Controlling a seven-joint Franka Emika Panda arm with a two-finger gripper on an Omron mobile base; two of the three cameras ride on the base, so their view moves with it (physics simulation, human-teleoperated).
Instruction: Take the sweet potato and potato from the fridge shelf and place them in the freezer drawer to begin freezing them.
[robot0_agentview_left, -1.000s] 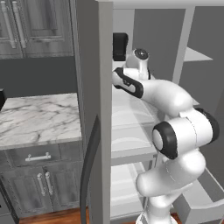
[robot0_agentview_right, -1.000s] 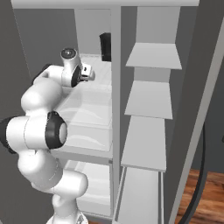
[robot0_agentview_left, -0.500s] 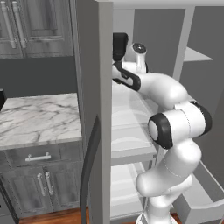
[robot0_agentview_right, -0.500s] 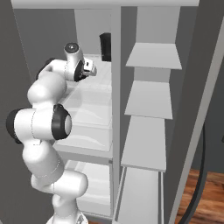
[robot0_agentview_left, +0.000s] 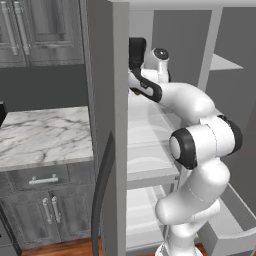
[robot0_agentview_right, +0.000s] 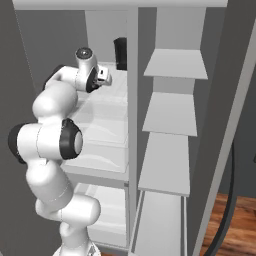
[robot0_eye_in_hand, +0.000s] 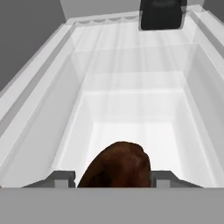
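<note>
Since the earlier base views, the arm has reached deeper into the fridge's upper left compartment and the jaws have closed in. In the hand view, a reddish-brown tuber, most likely the sweet potato (robot0_eye_in_hand: 117, 165), sits at bottom centre between the two fingertips (robot0_eye_in_hand: 61, 178), which stand against its flanks; the gripper (robot0_eye_in_hand: 114, 179) appears closed on it, though actual pad contact lies at the frame's lower edge and cannot be confirmed. The tuber rests on or just above the ribbed translucent fridge shelf (robot0_eye_in_hand: 131, 65), which runs toward the top of the frame. A dark container (robot0_eye_in_hand: 162, 14) stands at the shelf's rear, top centre-right. In the left base view the gripper (robot0_agentview_left: 136, 86) lies upper centre, partly hidden behind the fridge door edge (robot0_agentview_left: 107, 115); in the right base view the wrist (robot0_agentview_right: 97, 77) is at upper left.

Risks from this position:
- Slip on lift: a rounded tuber held near one end can pivot or drop if the grip is off-centre.
- Collision on withdrawal: the shelf's side walls and front lip sit close to the hand.
- The freezer drawer (robot0_agentview_left: 235, 220), lower right of the left base view, is well below; a fast descent could shake the load loose.
</note>
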